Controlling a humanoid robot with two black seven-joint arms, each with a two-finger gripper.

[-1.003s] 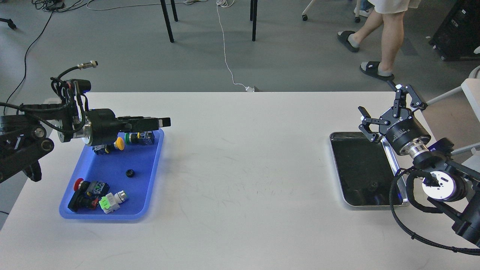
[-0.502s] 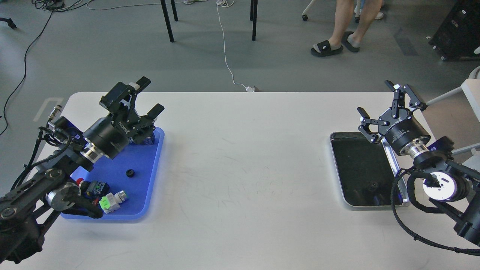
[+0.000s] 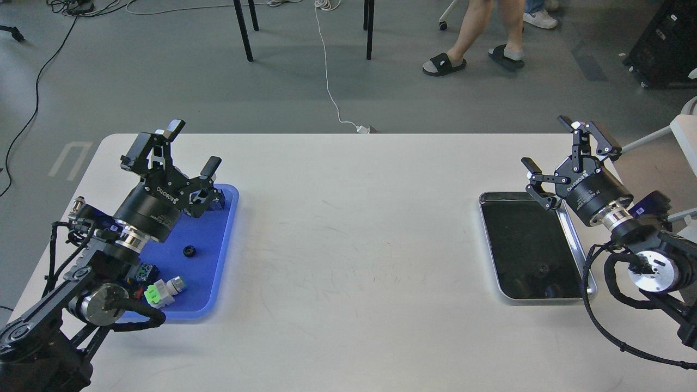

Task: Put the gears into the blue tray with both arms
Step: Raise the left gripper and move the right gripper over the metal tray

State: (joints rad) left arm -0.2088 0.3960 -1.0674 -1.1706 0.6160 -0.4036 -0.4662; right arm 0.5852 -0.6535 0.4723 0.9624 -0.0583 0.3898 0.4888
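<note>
Table [image 3: 348, 245], white, carries two trays well apart. Blue tray [image 3: 218, 256] sits at the left side; steel tray [image 3: 577, 247] with a black floor sits at the right side.

Gear positions:
- One gear [image 3: 189, 251] lies flat on the bare floor of the blue tray, right of centre, apart from the other parts.
- Second gear [image 3: 542, 268] appears as a small dark ring on the black floor of the steel tray, toward its near end; detail is faint against the dark floor.

Other contents of the blue tray: a green-and-white connector block [image 3: 158, 292] near the front edge, with a small blue-and-black part [image 3: 145, 271] just behind it. More parts at the far end are mostly hidden by the left arm.

Left gripper [image 3: 177, 148] hangs above the far end of the blue tray, tilted up and away, fingers spread and holding nothing.

Right gripper [image 3: 566, 149] hangs above the far right corner of the steel tray, also tilted up, fingers spread and holding nothing.

Background: a person in sandals [image 3: 474, 51] stands on the grey floor beyond the table.
</note>
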